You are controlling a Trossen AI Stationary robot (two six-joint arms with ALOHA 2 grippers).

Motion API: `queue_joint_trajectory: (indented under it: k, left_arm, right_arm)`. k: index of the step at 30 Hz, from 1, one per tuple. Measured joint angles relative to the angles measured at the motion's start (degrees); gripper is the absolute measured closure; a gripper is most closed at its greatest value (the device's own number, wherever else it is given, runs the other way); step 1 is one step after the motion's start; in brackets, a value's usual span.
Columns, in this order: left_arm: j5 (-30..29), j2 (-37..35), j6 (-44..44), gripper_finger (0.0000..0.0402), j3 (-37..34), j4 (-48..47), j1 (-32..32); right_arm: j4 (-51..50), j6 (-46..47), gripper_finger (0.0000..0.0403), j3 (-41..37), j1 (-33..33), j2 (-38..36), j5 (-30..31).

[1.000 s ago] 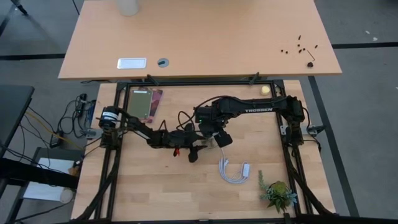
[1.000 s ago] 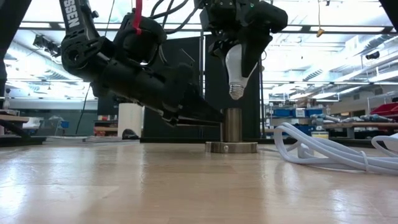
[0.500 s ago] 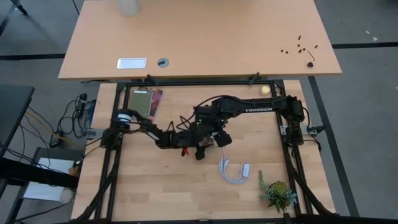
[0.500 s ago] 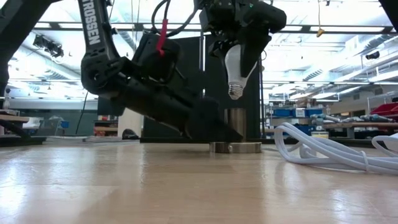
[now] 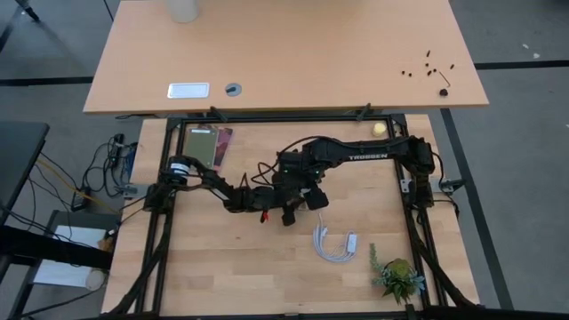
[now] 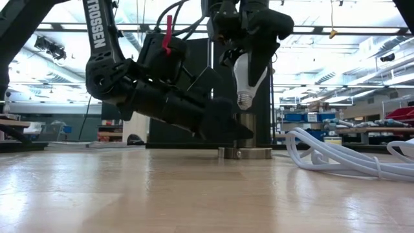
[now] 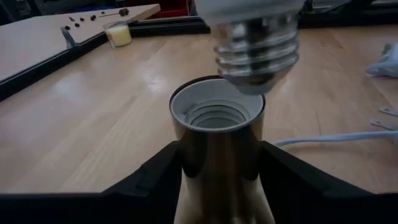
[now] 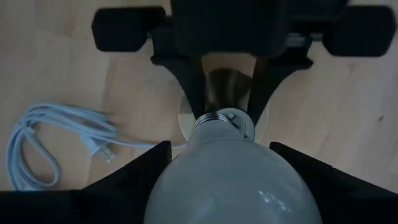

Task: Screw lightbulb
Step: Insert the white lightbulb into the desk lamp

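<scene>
The right gripper point(image 6: 249, 45) is hanging over the middle of the wooden table point(image 5: 222, 267), its fingers clamped on the glass of the lightbulb point(image 6: 244, 74), which is pointing its threaded base point(image 7: 256, 53) downward. The bulb is hovering just above the open mouth of the socket point(image 7: 217, 134), a metal tube standing upright on a round flat foot point(image 6: 244, 153); base and socket are near each other but not touching, with the base sitting about over the tube's centre in the low view. In the right wrist view the bulb point(image 8: 235, 180) is filling the space between the two dark fingers point(image 8: 134, 174), with the socket point(image 8: 225, 87) showing beyond it.

The left gripper point(image 7: 219, 168) is reaching in low from nine o'clock, its fingers point(image 7: 155, 177) pressing against both sides of the socket tube and gripping it. In the high view both arms are meeting near the table's centre.

A coiled white cable point(image 5: 333, 246) is lying on the table toward five o'clock of the grippers, and a small green plant point(image 5: 397, 277) is standing farther out in that direction, near the table's corner.
</scene>
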Motion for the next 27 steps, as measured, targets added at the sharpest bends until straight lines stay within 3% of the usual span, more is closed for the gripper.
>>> queue_joint_trajectory:
  k: [7,27]
  left_arm:
    - [0.16,2.63,-1.21,0.0216,0.02,5.21,0.0]
    - [0.02,2.76,-1.01,0.0215,-0.2,7.31,-0.39]
  right_arm:
    - [1.32,0.0,0.0132,-0.22,-0.45,0.01,0.74]
    - [4.15,3.07,0.0131,-4.13,-1.1,-0.03,0.26]
